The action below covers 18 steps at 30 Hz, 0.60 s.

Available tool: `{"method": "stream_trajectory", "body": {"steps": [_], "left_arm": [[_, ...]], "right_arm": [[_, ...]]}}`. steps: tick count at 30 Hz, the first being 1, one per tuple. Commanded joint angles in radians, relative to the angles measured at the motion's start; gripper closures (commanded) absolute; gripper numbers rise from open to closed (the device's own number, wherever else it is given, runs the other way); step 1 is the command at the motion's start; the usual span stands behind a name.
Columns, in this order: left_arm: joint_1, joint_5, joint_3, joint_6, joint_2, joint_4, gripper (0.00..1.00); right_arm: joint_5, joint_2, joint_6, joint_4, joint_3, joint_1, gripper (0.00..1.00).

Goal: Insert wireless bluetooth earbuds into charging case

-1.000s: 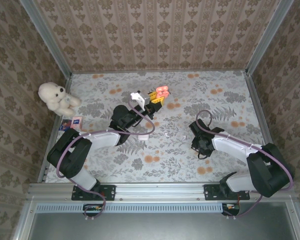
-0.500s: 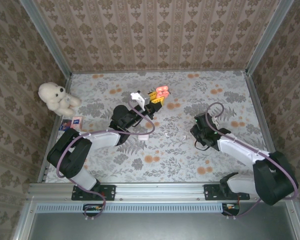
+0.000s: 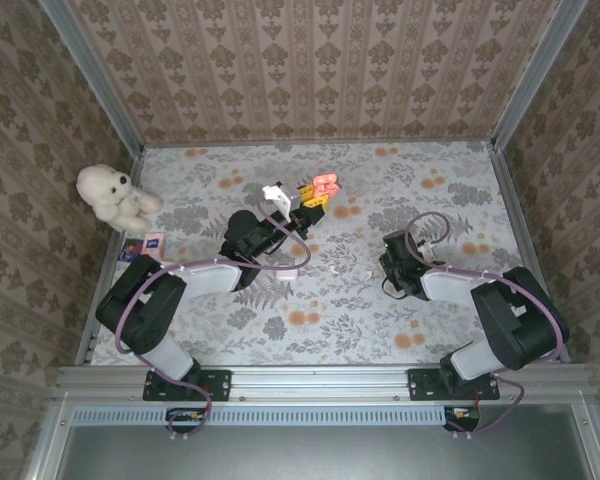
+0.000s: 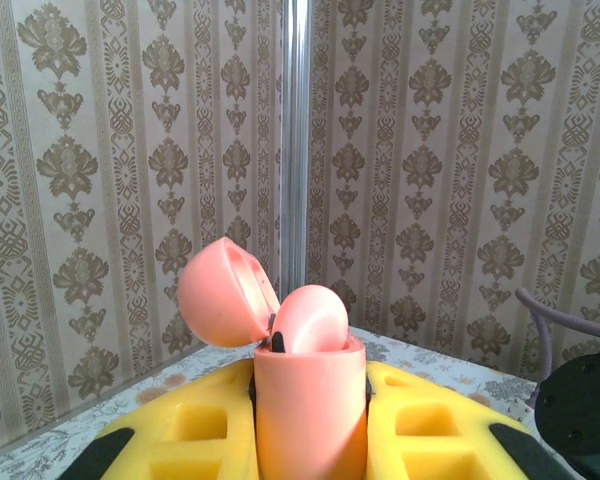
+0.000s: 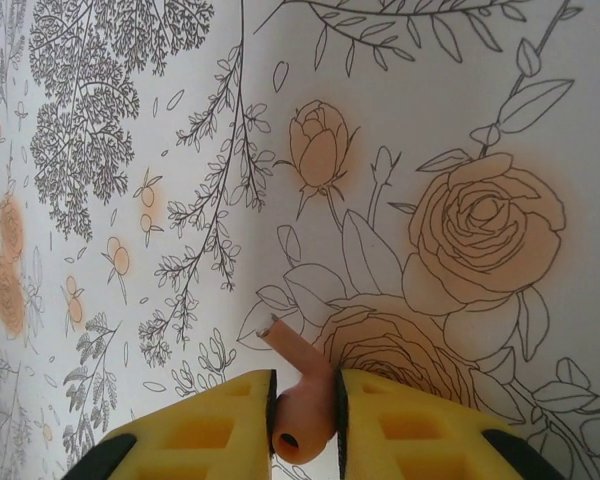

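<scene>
Case [image 4: 309, 395], pink with lid open, sits clamped in the left gripper [image 4: 310, 445]; the right gripper [image 5: 304, 395] pinches an orange earbud [image 5: 302, 418].

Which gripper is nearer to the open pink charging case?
Left. The left gripper is clamped on the open pink charging case. The right gripper is well apart to its right, over the floral tablecloth, holding a small orange-pink earbud.
</scene>
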Motion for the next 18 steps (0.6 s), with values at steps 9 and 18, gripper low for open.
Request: {"method": "stream_trajectory", "body": {"steps": [9,18], "left_arm": [[-0.006,0.018,0.041,-0.026,0.025,0.052,1.00],[-0.010,0.017,0.048,-0.026,0.031,0.052,1.00]], "right_arm": [[0.049,-0.247,0.028,-0.212,-0.104,-0.005,0.59],[-0.023,-0.412,-0.161,-0.410,-0.036,-0.047,0.50]]}}
